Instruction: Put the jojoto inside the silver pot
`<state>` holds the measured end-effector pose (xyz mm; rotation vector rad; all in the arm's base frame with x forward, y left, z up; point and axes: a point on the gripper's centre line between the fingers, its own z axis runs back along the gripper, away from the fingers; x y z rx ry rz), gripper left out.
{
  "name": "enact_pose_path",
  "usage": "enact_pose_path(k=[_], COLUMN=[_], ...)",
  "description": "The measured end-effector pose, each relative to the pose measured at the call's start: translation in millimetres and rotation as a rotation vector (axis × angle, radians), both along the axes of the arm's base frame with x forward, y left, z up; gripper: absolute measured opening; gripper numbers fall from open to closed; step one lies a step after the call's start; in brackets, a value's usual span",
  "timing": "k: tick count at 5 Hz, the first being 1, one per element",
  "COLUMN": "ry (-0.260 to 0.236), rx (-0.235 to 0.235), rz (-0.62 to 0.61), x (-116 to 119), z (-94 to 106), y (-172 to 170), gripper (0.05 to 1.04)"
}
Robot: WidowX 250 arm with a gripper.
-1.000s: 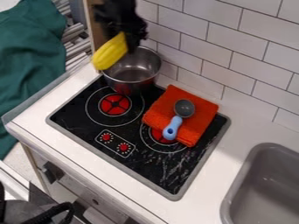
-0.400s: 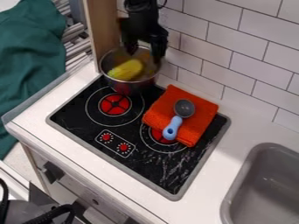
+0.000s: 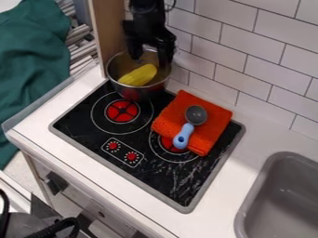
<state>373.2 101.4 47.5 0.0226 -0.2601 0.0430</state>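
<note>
Gripper (image 3: 149, 55): one, black, fingers spread wide, grasping nothing, over the round metal pot (image 3: 142, 93). Corn (image 3: 139, 75): one, yellow, oblong, inside pot.

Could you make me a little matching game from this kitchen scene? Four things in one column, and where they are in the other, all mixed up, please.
Things
1. Yellow corn
2. Gripper
3. Blue-handled spoon
4. Grey sink

Places
A. Resting on the orange cloth
B. Set into the white counter
C. Inside the silver pot
D. Over the silver pot

Right pairs: 1-C, 2-D, 3-A, 4-B
</note>
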Motion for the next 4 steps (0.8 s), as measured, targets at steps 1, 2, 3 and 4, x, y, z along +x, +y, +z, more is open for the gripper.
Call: enact_pose_path(k=[1, 2, 3, 4], ry=[0.03, 0.06, 0.068, 0.058], rx=[0.005, -0.012, -0.013, -0.012], rz=[-0.043, -0.048, -0.05, -0.045], x=[-2.0, -11.6, -19.3, -22.0], z=[5.0, 0.1, -1.7, 2.0], y=[-25.4, -40.7, -54.3, -60.5], gripper=[1.002, 1.001, 1.001, 1.001])
